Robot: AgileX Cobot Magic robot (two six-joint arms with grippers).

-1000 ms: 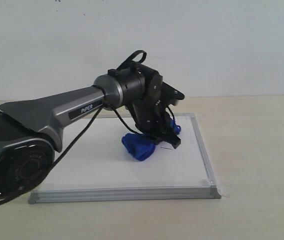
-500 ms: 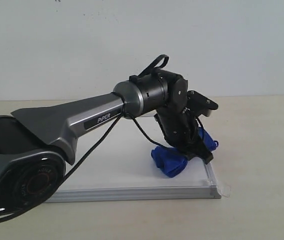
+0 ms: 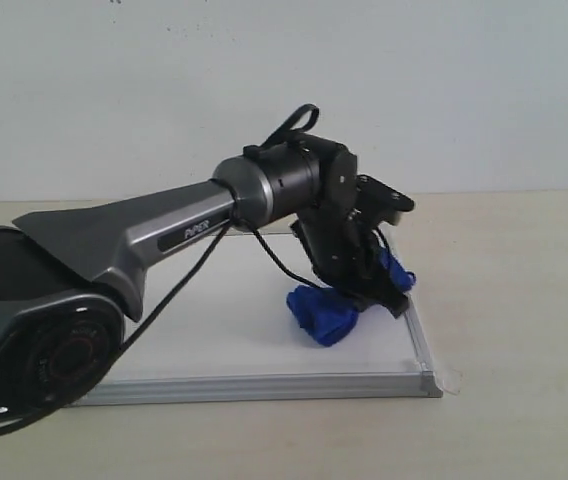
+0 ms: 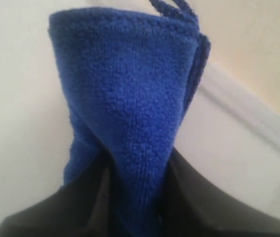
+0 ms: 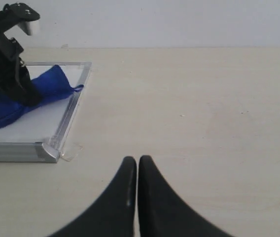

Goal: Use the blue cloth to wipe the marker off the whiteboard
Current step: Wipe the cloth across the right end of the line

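The blue cloth [image 3: 322, 314] lies pressed on the whiteboard [image 3: 214, 345] near its right side, and my left gripper [image 3: 364, 290] is shut on it. In the left wrist view the blue cloth [image 4: 135, 113] fans out from between the black fingers [image 4: 199, 197] over the white board [image 4: 17, 98]. No dark red marker line shows on the board in any view. From the right wrist view the blue cloth [image 5: 21, 96], the left gripper [image 5: 7, 59] and the whiteboard's frame [image 5: 68, 116] sit far off, while my right gripper [image 5: 137, 163] hovers shut over bare table, holding nothing.
The board lies on a beige table [image 3: 514, 300] before a pale wall [image 3: 414, 80]. A small scrap of clear tape [image 5: 70, 153] sits at the board's near right corner [image 3: 426, 385]. The long grey left arm [image 3: 134, 235] spans the left half of the exterior view.
The left gripper swept the cloth rightwards to the board's right edge, then came back a little to the left and farther from the front edge. A short dark mark beside the cloth earlier is gone.
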